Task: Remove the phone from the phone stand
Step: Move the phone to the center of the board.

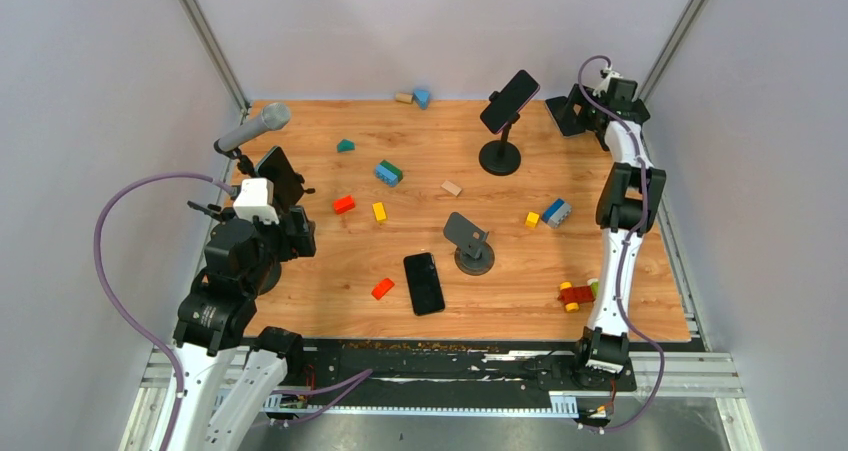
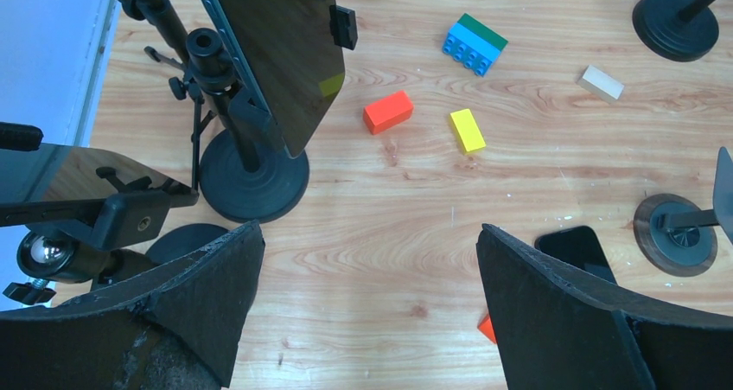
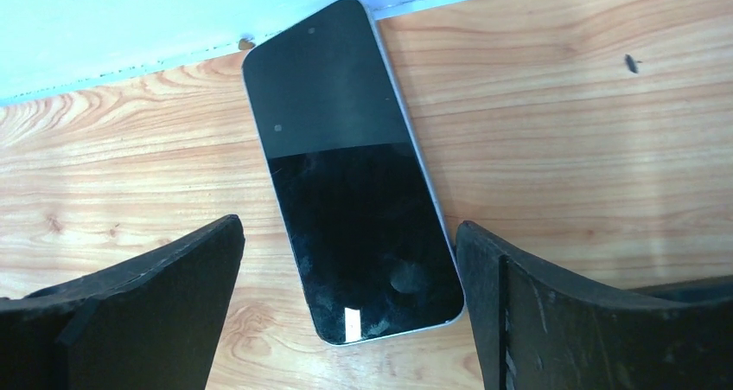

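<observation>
- Near side: left end effector (image 2: 370, 243) was spread wide, holding nothing; a clamped phone (image 2: 277, 53) sat on its phone stand (image 2: 251, 182) just ahead-left.
- Far side: right end effector (image 3: 348, 227) was spread too, hovering over a loose phone (image 3: 346, 131) lying flat on the counter (image 3: 562, 105), between its fingers.

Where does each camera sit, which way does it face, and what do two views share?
Top external: above and behind the arms, facing down on the table; left arm, right arm show.
Left wrist: on the left arm, facing down; its open left gripper shows, red block beyond.
Right wrist: on the right arm, facing down at a flat phone; open right gripper frames it.
Shared: top and left wrist both show the red block and yellow block.
</observation>
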`<state>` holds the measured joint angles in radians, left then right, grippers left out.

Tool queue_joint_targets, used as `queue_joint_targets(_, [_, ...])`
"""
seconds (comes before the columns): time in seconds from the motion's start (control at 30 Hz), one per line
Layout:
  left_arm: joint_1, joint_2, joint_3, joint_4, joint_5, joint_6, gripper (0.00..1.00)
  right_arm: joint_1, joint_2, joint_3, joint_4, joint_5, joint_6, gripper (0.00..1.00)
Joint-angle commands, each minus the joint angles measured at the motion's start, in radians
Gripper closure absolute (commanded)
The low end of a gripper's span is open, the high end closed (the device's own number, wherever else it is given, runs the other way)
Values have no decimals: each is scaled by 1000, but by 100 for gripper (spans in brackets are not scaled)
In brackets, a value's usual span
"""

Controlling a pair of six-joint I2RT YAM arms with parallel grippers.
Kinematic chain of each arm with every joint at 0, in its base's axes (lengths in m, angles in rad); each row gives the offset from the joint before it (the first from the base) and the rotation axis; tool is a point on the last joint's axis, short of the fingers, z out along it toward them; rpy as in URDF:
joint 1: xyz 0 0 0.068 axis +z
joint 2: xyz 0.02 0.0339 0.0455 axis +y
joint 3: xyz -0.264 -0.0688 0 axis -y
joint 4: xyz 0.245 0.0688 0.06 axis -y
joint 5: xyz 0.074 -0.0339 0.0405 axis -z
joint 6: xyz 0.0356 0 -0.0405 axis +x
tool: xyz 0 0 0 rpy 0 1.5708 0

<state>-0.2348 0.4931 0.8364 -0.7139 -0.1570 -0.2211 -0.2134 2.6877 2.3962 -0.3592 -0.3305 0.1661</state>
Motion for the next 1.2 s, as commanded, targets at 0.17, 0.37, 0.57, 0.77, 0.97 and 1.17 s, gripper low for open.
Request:
queue_joint_targets(0.17, [8, 0, -1, 31, 12, 15, 0, 84, -17, -30, -104, 130, -79, 6])
queue_joint_targets(0.37, [8, -2, -2, 32, 14, 15, 0, 119, -23, -26, -131, 260, -110, 6])
queue_joint_targets(0.57, [8, -6, -2, 33, 15, 16, 0, 123, -4, 17, -211, 374, -118, 7])
queue_joint_targets(0.77, [8, -10, -2, 33, 14, 17, 0, 124, 11, 36, -258, 437, -143, 12])
queue_joint_targets(0.97, [8, -10, -3, 33, 16, 17, 0, 144, 26, 64, -288, 468, -201, 14])
queue_joint_targets(1.17, [8, -10, -2, 33, 16, 17, 0, 149, 28, 67, -288, 442, -210, 30])
